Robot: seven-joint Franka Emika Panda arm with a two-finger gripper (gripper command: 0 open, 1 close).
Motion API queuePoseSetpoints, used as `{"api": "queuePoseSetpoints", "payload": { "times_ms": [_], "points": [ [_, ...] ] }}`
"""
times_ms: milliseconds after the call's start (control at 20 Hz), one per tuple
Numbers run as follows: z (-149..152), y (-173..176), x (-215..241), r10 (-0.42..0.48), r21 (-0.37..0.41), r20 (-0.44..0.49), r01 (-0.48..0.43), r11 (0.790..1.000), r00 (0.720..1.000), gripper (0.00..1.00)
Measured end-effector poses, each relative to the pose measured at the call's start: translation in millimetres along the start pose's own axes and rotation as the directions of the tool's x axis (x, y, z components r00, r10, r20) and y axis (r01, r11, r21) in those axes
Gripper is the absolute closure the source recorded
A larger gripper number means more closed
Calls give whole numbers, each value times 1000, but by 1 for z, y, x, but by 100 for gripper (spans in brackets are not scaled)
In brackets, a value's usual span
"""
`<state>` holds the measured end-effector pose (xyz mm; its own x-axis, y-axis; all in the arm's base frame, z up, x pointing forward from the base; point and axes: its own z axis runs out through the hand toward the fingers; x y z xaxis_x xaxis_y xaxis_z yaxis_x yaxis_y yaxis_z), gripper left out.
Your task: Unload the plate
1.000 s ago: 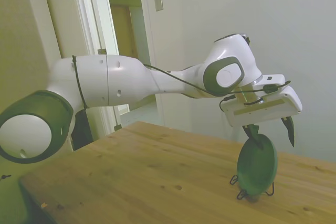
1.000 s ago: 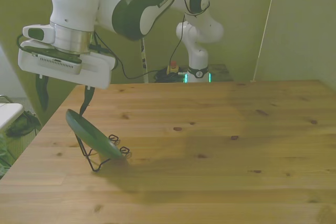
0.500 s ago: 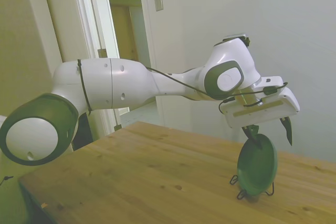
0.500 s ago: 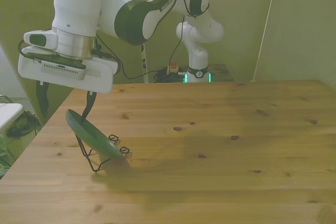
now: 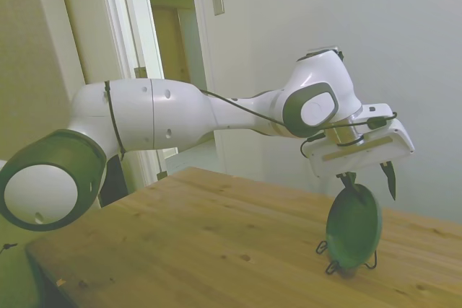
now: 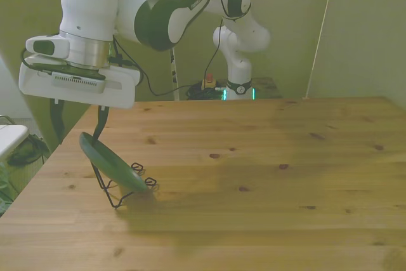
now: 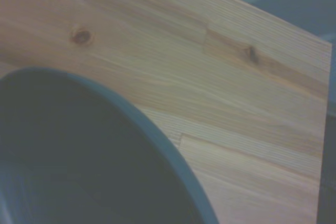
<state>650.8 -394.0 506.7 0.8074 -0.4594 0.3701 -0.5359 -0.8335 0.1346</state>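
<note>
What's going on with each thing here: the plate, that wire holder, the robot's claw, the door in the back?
Plate: propped on edge, leaning in the stand.
Wire stand: on the table, holding the plate.
Gripper: open, fingers straddling the plate's top rim.
Door: open.

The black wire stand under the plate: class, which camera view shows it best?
The front view: the wire stand shows its legs and curled ends, with the plate leaning in it. The side view shows only small wire ends poking out beside the plate's lower edge. The wrist view shows plate and table, no stand.
</note>
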Motion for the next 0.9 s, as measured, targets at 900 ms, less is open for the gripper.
{"api": "queuePoseSetpoints", "payload": {
  "times_ms": [900],
  "points": [
    [-2,2,-2,-51,10,-4,51,999,999,100]
  ]
}}
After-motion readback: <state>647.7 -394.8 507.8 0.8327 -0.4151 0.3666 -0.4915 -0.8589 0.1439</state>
